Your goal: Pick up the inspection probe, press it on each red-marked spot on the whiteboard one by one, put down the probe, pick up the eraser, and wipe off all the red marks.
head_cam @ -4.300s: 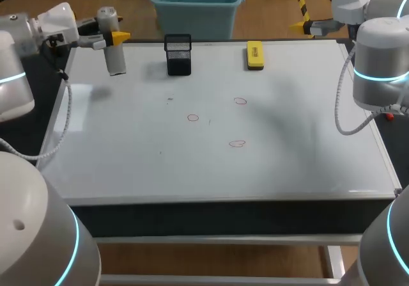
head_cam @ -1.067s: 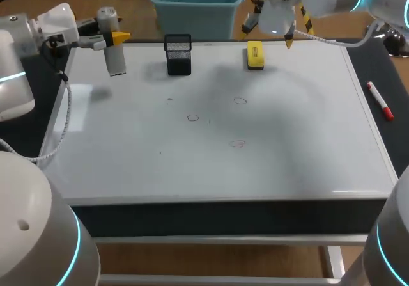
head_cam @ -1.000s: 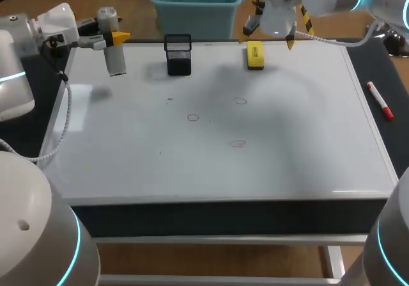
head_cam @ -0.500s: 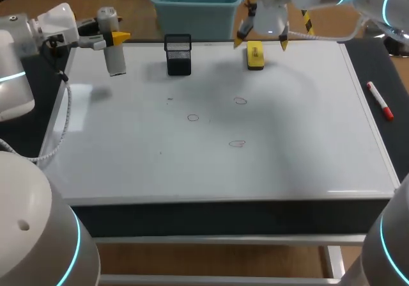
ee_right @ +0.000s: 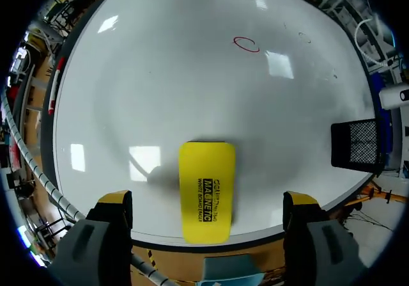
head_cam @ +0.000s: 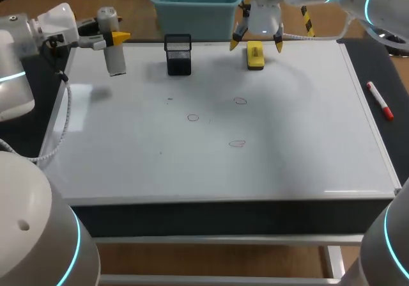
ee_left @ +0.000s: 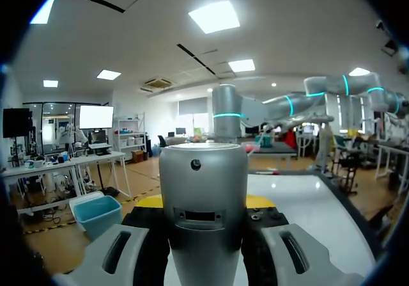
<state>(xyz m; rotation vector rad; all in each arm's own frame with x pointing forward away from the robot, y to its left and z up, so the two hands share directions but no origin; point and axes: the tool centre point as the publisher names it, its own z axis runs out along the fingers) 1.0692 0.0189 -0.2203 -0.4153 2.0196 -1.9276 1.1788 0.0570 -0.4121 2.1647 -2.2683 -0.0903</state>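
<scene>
Left gripper (head_cam: 110, 38) is clamped on the inspection probe (head_cam: 112, 49): both fingers grip the grey cylinder from two sides and hold it upright in the air over the far-left corner of the whiteboard (head_cam: 128, 145), lower end clear of the surface. The left wrist view confirms this, with the probe body filling the gap between the finger pads. Right arm comes in from the right and reaches past the middle to the far edge. Right gripper (ee_right: 208, 200) is wide open, yellow tips straddling the eraser (ee_right: 206, 190) with a clear gap on each side and no contact. Can't tell from either view how high the tips sit above the board. The eraser lies flat on the whiteboard just inside its far edge, long axis pointing away from that edge, right of centre in the head view. Red marks (head_cam: 239, 100) are all intact: three small ovals near the middle of the board, one ahead of the eraser, one to its left and nearer, one nearest the robot. The black mesh holder (head_cam: 178, 54) stands on the far edge between probe and eraser, apart from both. A red marker (head_cam: 378, 100) lies on the dark strip off the right side of the whiteboard, well away from both grippers.
</scene>
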